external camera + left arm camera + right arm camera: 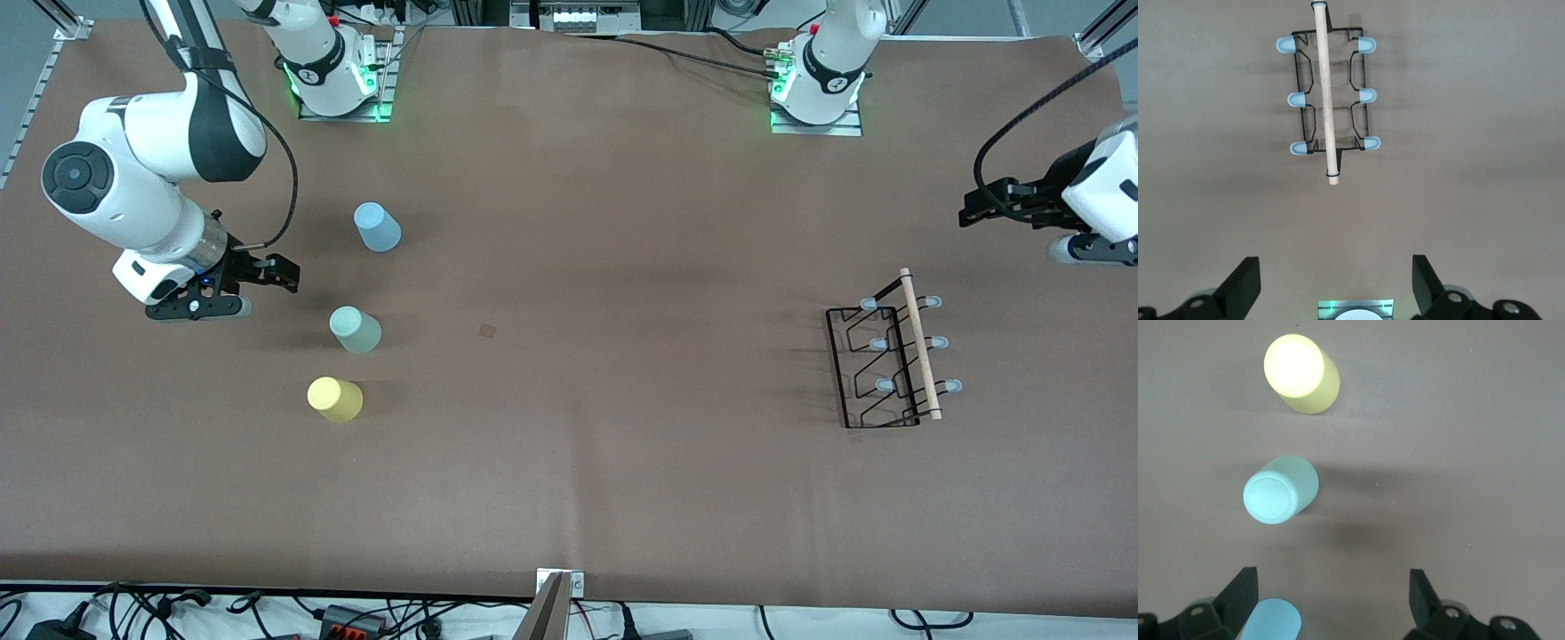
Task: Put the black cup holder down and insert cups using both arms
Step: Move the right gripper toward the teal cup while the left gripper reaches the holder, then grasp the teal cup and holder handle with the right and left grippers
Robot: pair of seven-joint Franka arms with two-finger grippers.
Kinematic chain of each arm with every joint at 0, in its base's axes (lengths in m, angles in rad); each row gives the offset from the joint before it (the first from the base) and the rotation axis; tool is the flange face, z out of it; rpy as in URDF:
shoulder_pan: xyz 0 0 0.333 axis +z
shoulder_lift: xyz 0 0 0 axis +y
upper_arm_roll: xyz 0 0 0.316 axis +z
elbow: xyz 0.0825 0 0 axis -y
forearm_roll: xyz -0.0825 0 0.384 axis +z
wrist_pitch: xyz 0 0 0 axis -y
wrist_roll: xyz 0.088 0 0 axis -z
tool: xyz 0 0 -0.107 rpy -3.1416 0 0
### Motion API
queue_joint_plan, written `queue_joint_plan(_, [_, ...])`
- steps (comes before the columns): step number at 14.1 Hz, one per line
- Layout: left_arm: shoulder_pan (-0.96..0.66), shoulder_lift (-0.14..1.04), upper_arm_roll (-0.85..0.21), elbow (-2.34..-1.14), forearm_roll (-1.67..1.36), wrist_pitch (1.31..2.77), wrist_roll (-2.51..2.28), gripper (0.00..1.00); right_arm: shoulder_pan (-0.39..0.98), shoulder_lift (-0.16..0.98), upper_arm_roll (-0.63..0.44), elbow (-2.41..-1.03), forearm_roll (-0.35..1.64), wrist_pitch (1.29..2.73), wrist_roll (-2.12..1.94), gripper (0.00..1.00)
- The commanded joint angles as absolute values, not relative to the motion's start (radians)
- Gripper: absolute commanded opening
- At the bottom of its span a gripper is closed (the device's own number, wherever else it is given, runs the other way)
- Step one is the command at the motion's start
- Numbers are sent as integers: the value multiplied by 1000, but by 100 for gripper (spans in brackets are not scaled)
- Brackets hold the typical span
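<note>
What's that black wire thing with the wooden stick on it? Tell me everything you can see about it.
The black cup holder is a thin black wire rack standing on the brown table toward the left arm's end. A light wooden rod runs along its top as a handle. Six pale grey-blue tipped pegs stick out, three on each side. No cup hangs on it and nothing but the table touches it. The left gripper hangs nearby with jaws open, not touching it.

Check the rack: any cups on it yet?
Empty. All six pegs of the rack stand bare; the three cups sit on the table at the right arm's end.
</note>
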State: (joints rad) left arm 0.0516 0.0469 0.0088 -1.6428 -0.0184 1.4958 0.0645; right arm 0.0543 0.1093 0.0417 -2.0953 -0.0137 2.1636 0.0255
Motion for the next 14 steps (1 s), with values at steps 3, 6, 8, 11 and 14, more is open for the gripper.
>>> queue_joint_plan(3, [77, 94, 2, -1704, 49, 1587, 110, 100, 75, 142, 41, -2141, -2, 2307, 132, 100])
queue_joint_plan(6, [72, 121, -3, -1733, 48, 1715, 80, 100, 127, 221, 41, -2132, -2, 2414, 178, 100])
queue_joint_plan(8, [66, 165, -3, -1735, 48, 1787, 40, 100, 156, 251, 41, -2132, -3, 2460, 209, 100])
queue_joint_plan(11, [61, 233, -5, -1738, 49, 1874, 37, 100, 172, 288, 41, -2111, -2, 2485, 213, 100])
queue_joint_plan(14, [63, 246, -3, -1833, 49, 1987, 31, 100, 175, 325, 41, -2112, -2, 2519, 213, 100])
